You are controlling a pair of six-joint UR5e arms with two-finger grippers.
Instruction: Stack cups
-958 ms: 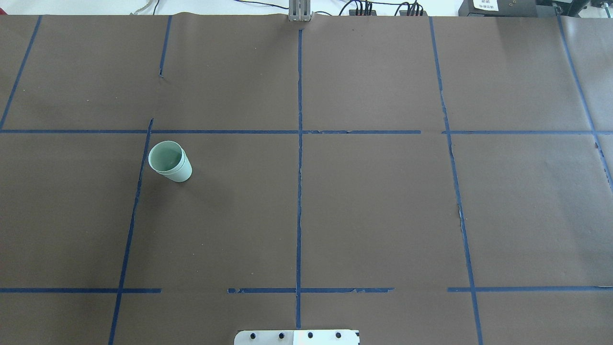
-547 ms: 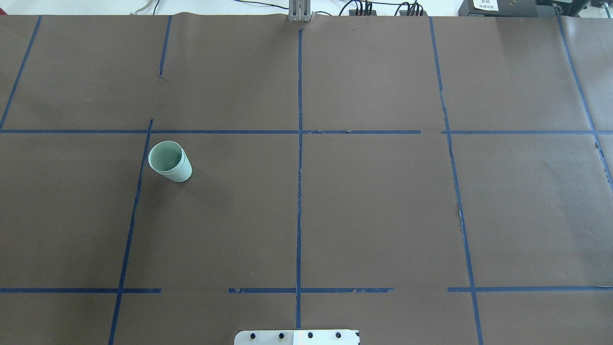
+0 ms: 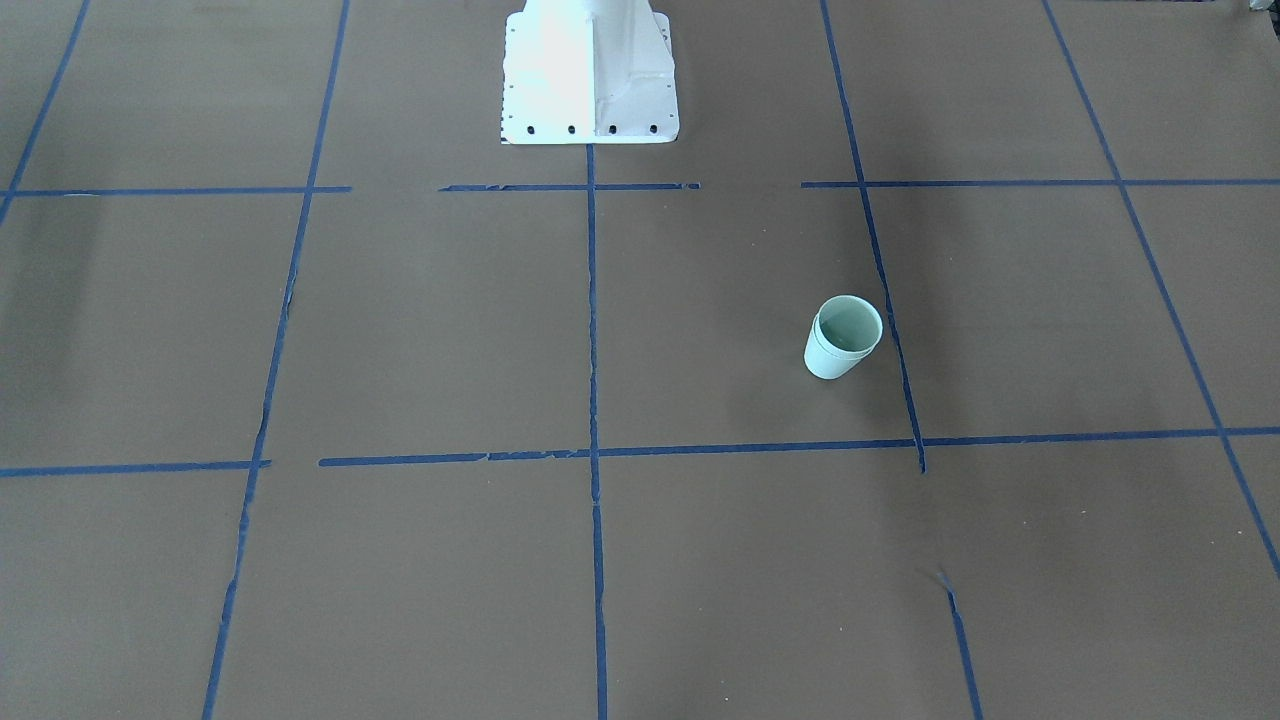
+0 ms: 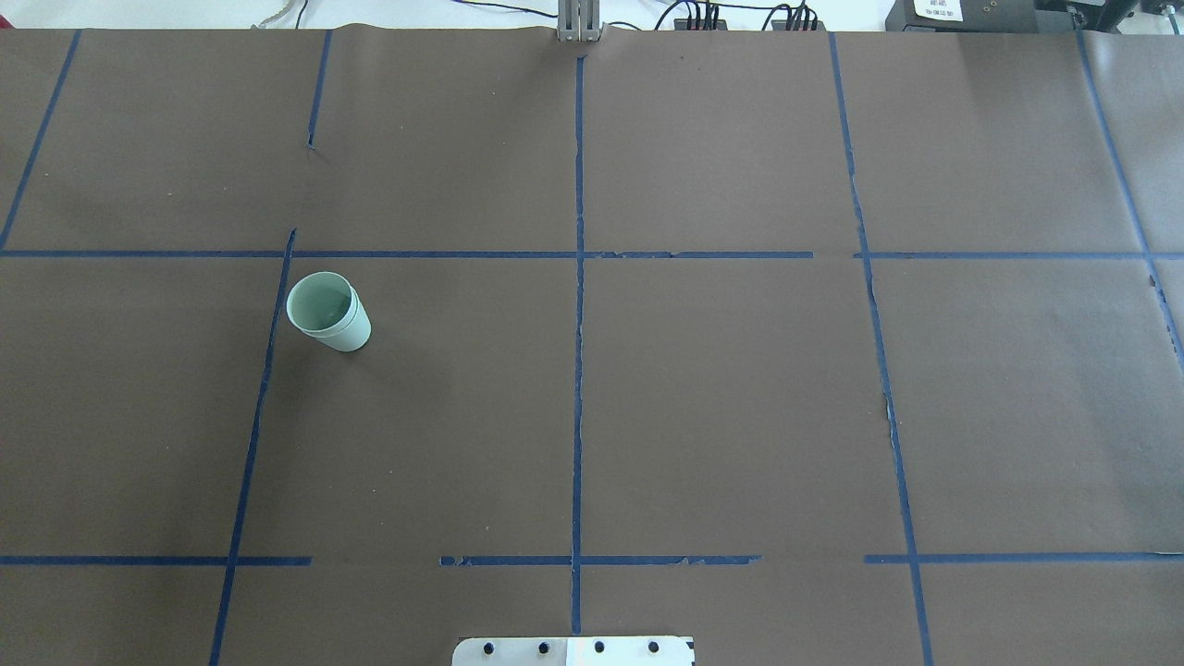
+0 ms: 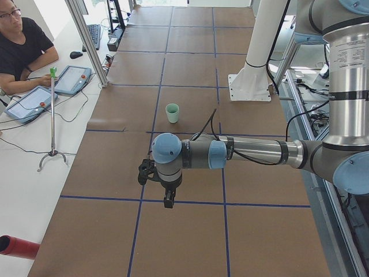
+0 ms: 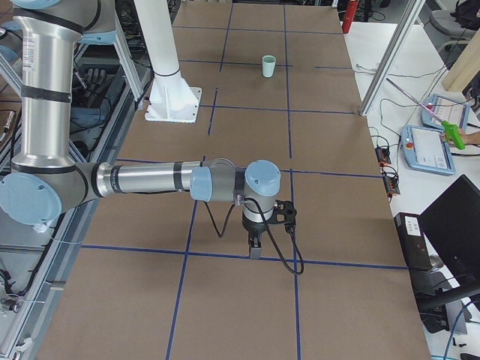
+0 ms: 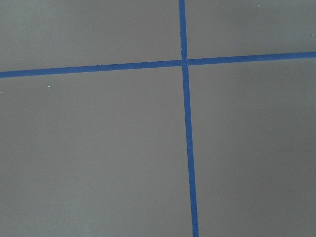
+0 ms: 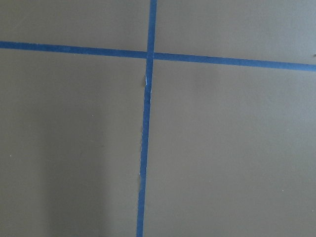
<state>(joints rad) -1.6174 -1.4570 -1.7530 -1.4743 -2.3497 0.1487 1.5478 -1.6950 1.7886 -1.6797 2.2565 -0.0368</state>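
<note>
The two pale mint-green cups (image 4: 328,313) stand upright as one nested stack on the brown table, left of centre in the overhead view. The double rim shows in the front-facing view (image 3: 843,337). The stack also shows in the exterior left view (image 5: 172,112) and the exterior right view (image 6: 268,66). My left gripper (image 5: 168,201) hangs over the table well short of the stack, seen only from the side. My right gripper (image 6: 255,247) hangs far from the stack, also seen only from the side. I cannot tell whether either is open or shut. Both wrist views show only brown paper and blue tape.
The white robot base plate (image 3: 590,70) sits at the table's robot-side edge. Blue tape lines (image 4: 579,370) grid the brown paper. An operator (image 5: 23,46) with tablets (image 5: 72,79) sits beside the table. A thin stand (image 5: 53,115) is next to them.
</note>
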